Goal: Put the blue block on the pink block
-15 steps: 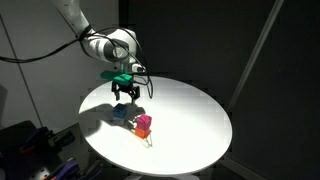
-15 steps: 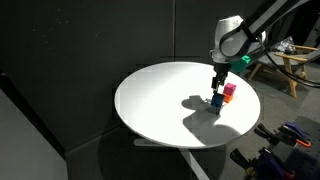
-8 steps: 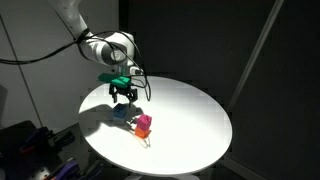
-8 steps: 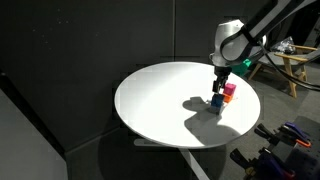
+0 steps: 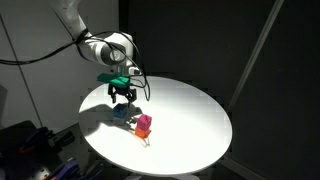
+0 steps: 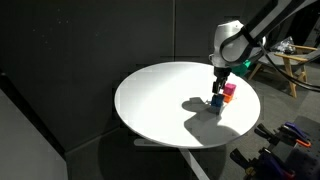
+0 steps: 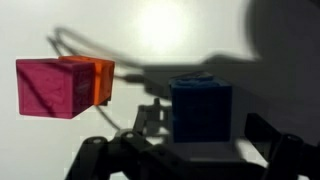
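Observation:
The blue block (image 7: 200,110) stands on another block on the white round table (image 5: 190,110), also seen in both exterior views (image 5: 120,113) (image 6: 215,102). The pink block (image 7: 52,88) stands a short way from it, touching an orange-red block (image 7: 100,80); it also shows in both exterior views (image 5: 144,122) (image 6: 229,89). My gripper (image 7: 190,152) is open, one finger on each side of the blue block, hovering just over it (image 5: 122,96) (image 6: 217,86). It holds nothing.
The table's rim (image 6: 180,145) lies close to the blocks in an exterior view. Dark curtains surround the table. Equipment stands on the floor (image 5: 30,145) and a wooden frame (image 6: 290,65) beyond the table.
The gripper has shifted very slightly over the blue block. The blocks have not moved.

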Robot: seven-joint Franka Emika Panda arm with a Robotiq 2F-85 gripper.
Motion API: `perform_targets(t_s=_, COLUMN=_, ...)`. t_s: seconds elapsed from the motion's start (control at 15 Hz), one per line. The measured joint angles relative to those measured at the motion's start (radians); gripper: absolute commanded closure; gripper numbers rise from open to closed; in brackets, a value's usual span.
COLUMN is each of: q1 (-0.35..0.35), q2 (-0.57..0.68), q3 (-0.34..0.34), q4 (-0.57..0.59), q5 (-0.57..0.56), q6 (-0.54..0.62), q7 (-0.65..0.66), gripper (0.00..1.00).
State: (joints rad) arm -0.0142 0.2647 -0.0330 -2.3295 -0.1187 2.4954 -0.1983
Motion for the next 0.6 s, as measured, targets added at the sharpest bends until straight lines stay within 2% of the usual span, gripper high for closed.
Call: perform_targets(t_s=0.6, q1=0.000, q2=0.024, q3=0.000, q4=-0.001, q5=-0.040, q6=0.013, q7=0.007, gripper=0.00)
